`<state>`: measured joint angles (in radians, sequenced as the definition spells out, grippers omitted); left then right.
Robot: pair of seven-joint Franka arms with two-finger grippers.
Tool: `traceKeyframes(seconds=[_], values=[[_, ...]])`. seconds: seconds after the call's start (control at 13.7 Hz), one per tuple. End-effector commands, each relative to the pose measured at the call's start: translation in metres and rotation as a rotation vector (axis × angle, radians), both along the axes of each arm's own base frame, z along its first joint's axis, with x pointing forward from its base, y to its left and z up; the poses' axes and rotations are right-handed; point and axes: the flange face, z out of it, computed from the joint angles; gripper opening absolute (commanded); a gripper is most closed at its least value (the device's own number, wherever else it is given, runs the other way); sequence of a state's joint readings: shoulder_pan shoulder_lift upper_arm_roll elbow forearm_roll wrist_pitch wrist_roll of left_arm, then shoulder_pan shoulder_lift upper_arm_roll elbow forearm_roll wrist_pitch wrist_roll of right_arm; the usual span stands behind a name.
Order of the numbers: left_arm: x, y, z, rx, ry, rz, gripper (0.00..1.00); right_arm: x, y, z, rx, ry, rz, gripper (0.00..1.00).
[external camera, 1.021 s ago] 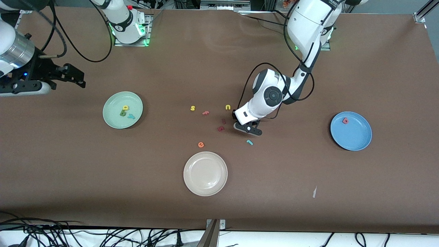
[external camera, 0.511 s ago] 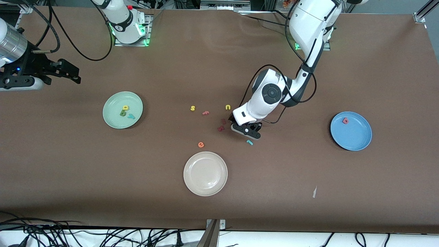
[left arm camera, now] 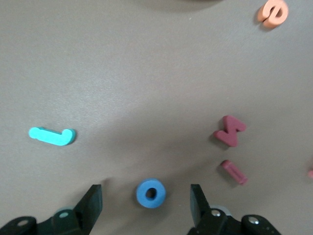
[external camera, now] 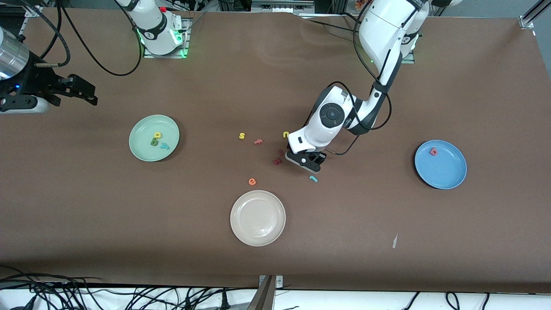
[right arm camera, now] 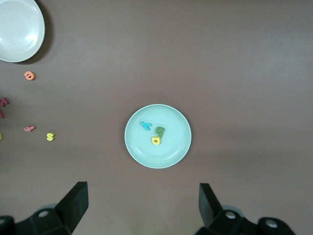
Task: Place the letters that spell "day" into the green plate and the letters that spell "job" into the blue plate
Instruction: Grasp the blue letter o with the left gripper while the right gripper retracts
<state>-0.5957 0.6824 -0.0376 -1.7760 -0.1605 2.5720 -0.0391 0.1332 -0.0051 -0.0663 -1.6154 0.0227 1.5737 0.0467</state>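
Left pincer (external camera: 308,163), jaws spread and grasping nothing, low over the middle of the table. The left wrist view shows the blue o (left arm camera: 150,193) lying flat between the two fingers (left arm camera: 91,206), touching neither. To take it well, the pincer should descend straight with the ring centred, then close gently, since the foam will likely squash or squirt aside; the dark red letters (left arm camera: 230,131) lie just beside and should stay outside the jaws. The teal j (external camera: 313,178) lies near, toward the table's front edge.

Green plate (external camera: 142,150), toward the right arm's end: holds d, a and y. Blue plate (external camera: 447,174), toward the left arm's end: holds only the red-pink b (external camera: 433,151). Cream plate (external camera: 241,232): nothing in it. Right pincer (external camera: 82,90), jaws spread, waits above the table's edge.
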Motion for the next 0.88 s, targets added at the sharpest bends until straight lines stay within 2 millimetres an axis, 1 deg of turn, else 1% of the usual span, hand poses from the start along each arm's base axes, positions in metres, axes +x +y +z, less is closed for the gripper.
traceKeyframes(seconds=[0.0,0.15,0.22,0.29,0.51,0.8], values=[[-0.001,-0.002,-0.003,0.043,-0.019,0.008,0.81,-0.005,-0.005,0.009,0.0,-0.003,-0.006,1.0],[-0.002,-0.003,-0.004,0.046,-0.019,0.009,0.8,-0.004,-0.002,0.009,0.005,-0.007,-0.003,1.0],[-0.008,-0.011,-0.006,0.048,-0.017,-0.006,0.8,-0.004,-0.001,0.009,0.005,-0.007,0.0,1.0],[-0.011,-0.014,-0.01,0.051,-0.011,-0.002,0.8,-0.005,-0.002,0.009,0.005,-0.006,-0.002,1.0],[-0.021,-0.025,-0.012,0.053,-0.005,0.013,0.8,-0.006,-0.001,0.008,0.006,0.004,-0.001,1.0],[-0.02,-0.023,-0.016,0.065,-0.01,-0.001,0.79,-0.005,-0.002,0.007,0.007,0.001,-0.003,1.0]])
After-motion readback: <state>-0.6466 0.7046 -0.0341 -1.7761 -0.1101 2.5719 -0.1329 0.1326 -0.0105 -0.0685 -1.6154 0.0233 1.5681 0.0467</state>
